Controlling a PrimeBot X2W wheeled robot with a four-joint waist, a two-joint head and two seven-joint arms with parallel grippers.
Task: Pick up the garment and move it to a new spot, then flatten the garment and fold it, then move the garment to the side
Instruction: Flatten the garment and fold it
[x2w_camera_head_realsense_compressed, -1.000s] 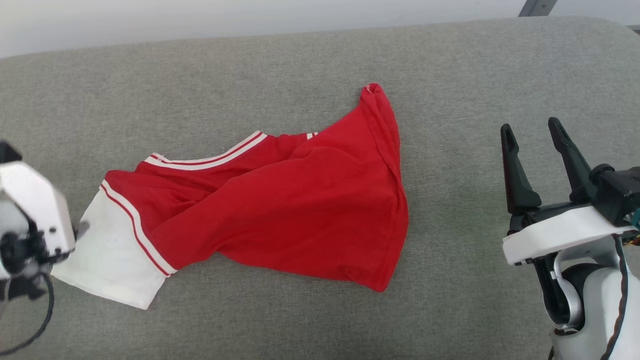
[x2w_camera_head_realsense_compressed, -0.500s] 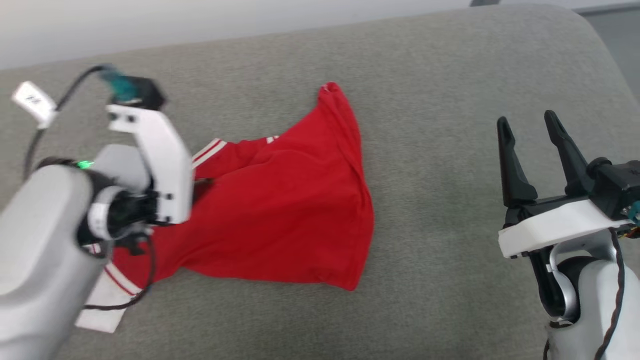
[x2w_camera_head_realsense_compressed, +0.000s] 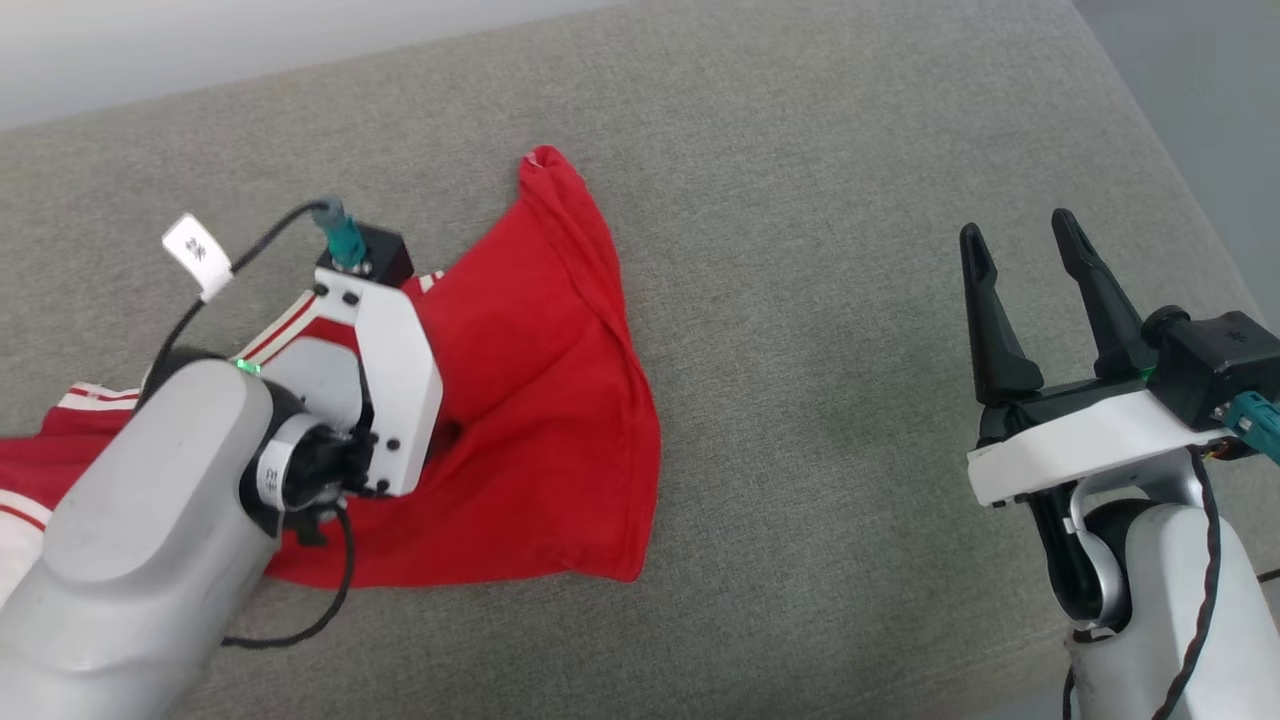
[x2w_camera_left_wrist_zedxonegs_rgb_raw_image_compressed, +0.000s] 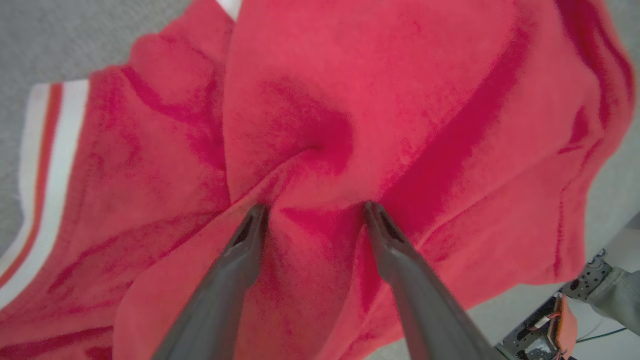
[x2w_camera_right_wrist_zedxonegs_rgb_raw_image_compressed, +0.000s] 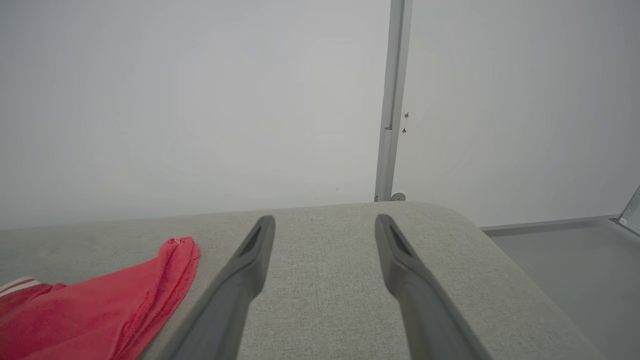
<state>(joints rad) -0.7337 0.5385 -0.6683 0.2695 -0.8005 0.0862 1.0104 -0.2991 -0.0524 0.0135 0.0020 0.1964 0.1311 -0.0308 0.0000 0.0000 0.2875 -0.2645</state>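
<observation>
The garment, red with white-and-red striped trim, lies crumpled on a grey padded surface. My left arm reaches over its middle from the left. In the left wrist view my left gripper is open, both fingertips pressed into the garment, with a raised fold of cloth between them. My right gripper stands open and empty over bare padding to the right, well clear of the cloth. In the right wrist view the right gripper points at the far edge, with the garment at lower left.
The padded surface ends in a rounded corner at the upper right, with grey floor beyond. A pale wall and a thin upright post stand behind the far edge. Bare padding lies between the garment and my right gripper.
The head camera has turned, shifting the whole picture left. My left arm has swung in from the left edge over the garment and set its open fingers down on the red cloth.
</observation>
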